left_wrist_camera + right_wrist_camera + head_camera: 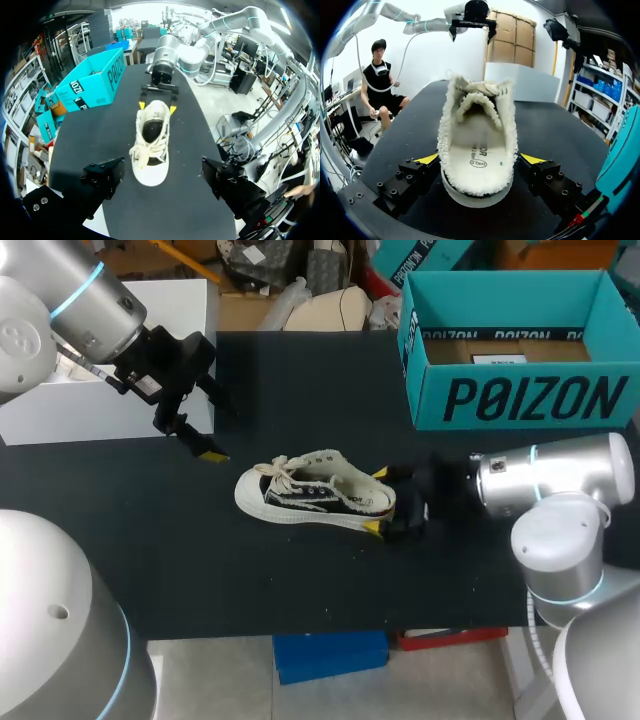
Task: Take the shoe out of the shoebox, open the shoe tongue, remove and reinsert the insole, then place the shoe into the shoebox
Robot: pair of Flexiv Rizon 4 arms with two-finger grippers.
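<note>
Head view shows the shoe [315,490] out of the shoebox [530,395] and standing on its sole near the middle of the table [300,580]. Its toe points toward my left arm and its heel toward my right. The box sits well apart at the far right of the table, open side up.

The right claw [377,500] is at the heel with one yellow tip on each side. In the right wrist view both tips look to be pressed against the fleecy collar, so I judge it clamped on the shoe, steadying it. The left claw [195,440] hangs above the table beyond the toe, apart from the shoe. In its own wrist view the fingers [102,177] stand wide apart with nothing between them but the toe far below.

The right wrist view looks straight into the shoe. The insole [477,160] lies flat inside, and the tongue [477,102] arches over the front of the opening, with the laces [145,145] loose across it.

The first step looks done and the step in hand is opening the tongue. The insole appears not yet lifted. The next move calls for the left claw to come down over the laces, pinch the free edge of the tongue and draw it toward the toe while the right holds the heel firm. The soft lining and slack laces could snag a finger, so a narrow, well-centred approach would suit.
</note>
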